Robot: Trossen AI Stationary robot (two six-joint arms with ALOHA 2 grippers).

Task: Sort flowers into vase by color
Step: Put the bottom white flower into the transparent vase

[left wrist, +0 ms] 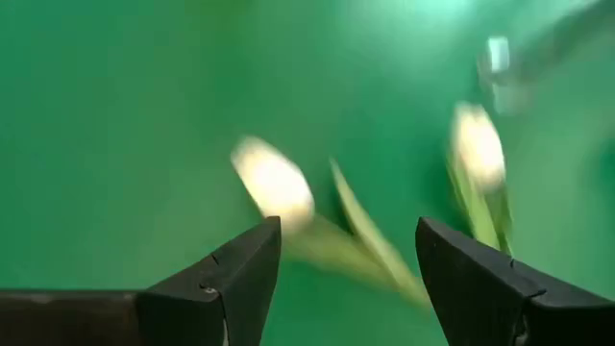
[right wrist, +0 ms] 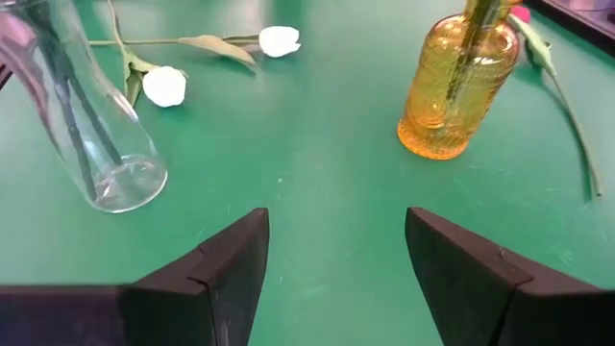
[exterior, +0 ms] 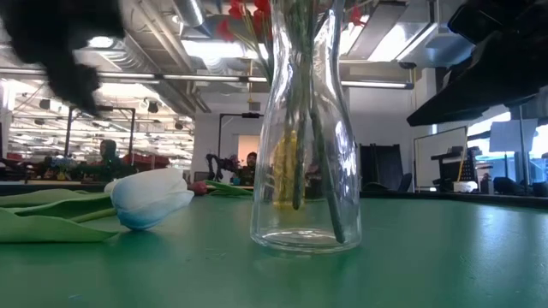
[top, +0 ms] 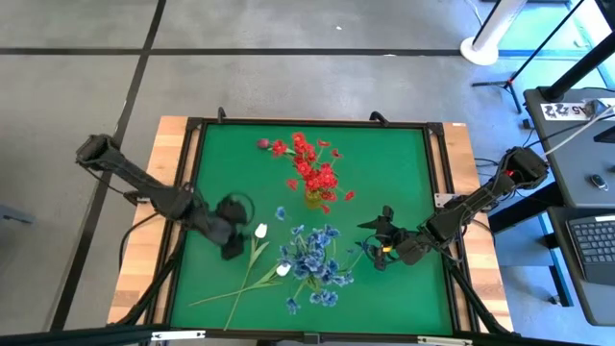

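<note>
though blurred, left gripper (left wrist: pixel 341 264) seemingly gapes above white tulips (left wrist: pixel 274 183).

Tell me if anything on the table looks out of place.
Two white tulips lie flat on the green mat instead of in a vase, and a dark pink bud lies loose beside the red flowers in the yellow vase.

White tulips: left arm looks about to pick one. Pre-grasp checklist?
1. Left gripper jaws open: ok.
2. Tulip lined up between the jaws: not ok; one tulip sits off toward one jaw, wrist view blurred.
3. Both white tulips lying free on the mat: ok.
4. Right gripper away from the tulips, jaws open: ok.
5. Clear vase upright, holding stems: ok.
6. Yellow vase upright: ok.
</note>
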